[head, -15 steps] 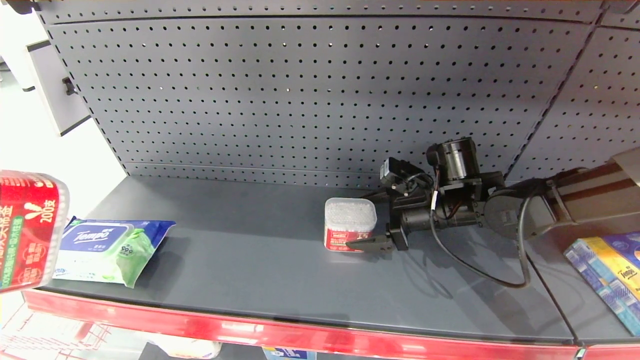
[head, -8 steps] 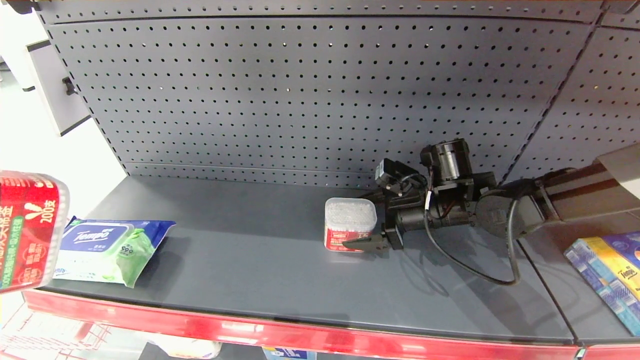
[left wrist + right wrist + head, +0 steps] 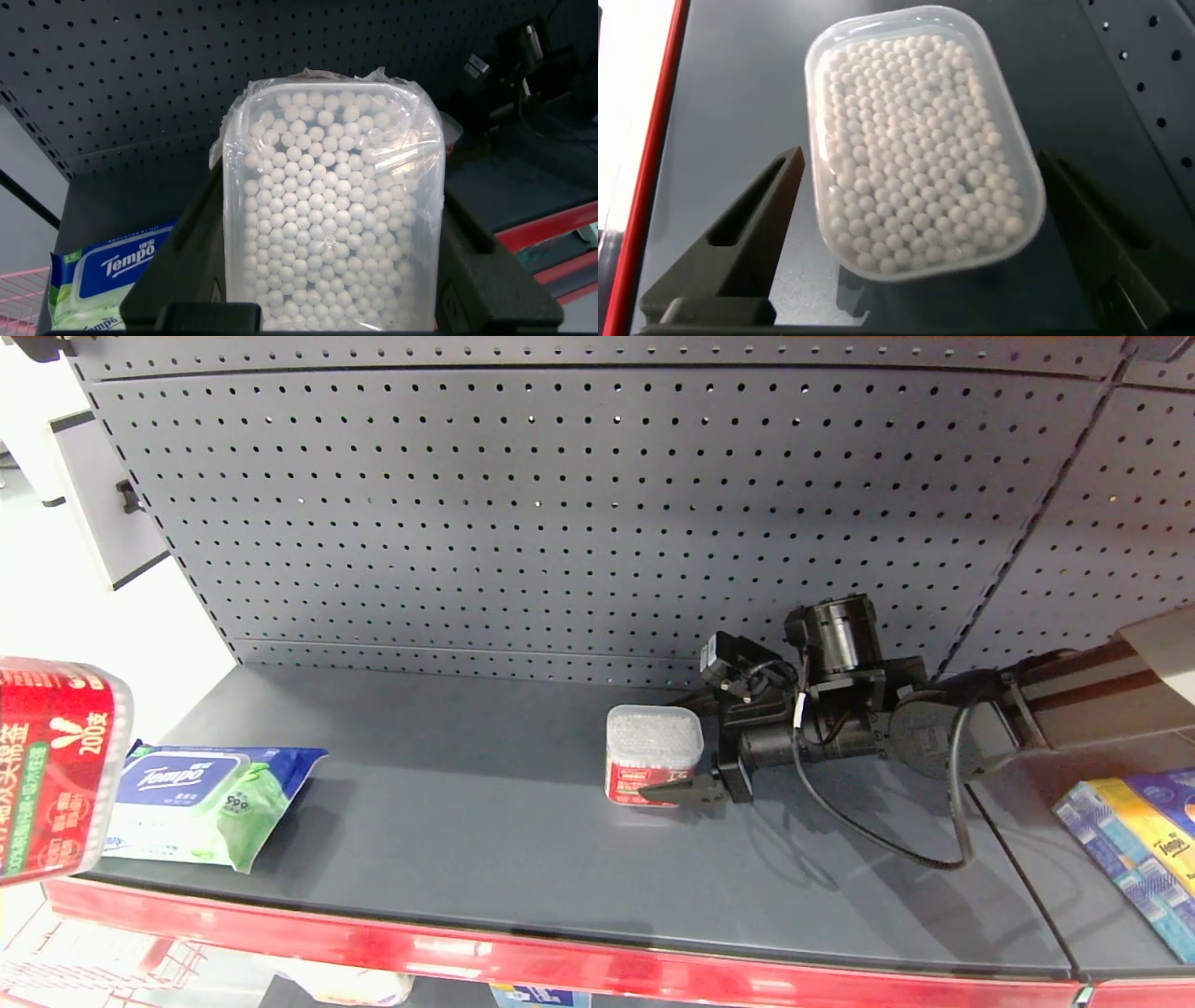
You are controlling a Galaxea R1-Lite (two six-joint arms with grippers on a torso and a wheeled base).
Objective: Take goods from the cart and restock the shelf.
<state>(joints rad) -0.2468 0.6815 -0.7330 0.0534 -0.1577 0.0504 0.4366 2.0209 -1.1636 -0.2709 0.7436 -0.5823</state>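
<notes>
— Right wrist view: the right gripper (image 3: 917, 163) is spread, one finger on each side of the box (image 3: 915, 112) of swabs, with a sliver of gap both ways. About to grip, I'd judge.
— Where's the box?
— Upright on the shelf (image 3: 467, 840), slightly toward 3 o'clock from its middle in the head view, with fingers at its 6 and 12 o'clock sides.
— What could go wrong?
— The grip. The gaps are thin, so fingers closing at a slant could catch a wall and drag or tip the box. The arm's cable (image 3: 878, 845) loops low over the shelf and might snag.
— The other side?
— There the left gripper (image 3: 334, 187) is pinching a second box (image 3: 332, 121), film-wrapped, out at 9 o'clock, seemingly beyond the shelf's front corner. The film looks slick, and if the grip slips it probably falls past the red lip (image 3: 467, 947), not onto the shelf.
— Anything in its path?
— The wipes (image 3: 201, 803) lie flat at 8 o'clock near the front edge, well apart from the box. A low approach could shove them off.
— And the surface?
— Smooth, flat dark-grey metal, so goods will likely slide easily. It is backed at 12 o'clock by a pegboard (image 3: 560, 523).
— The room?
— Some tissue packs (image 3: 1134, 849) lie on the next bay at 3 o'clock. Below, at 7 o'clock, there's a red wire frame (image 3: 93, 971), perhaps the cart.
</notes>
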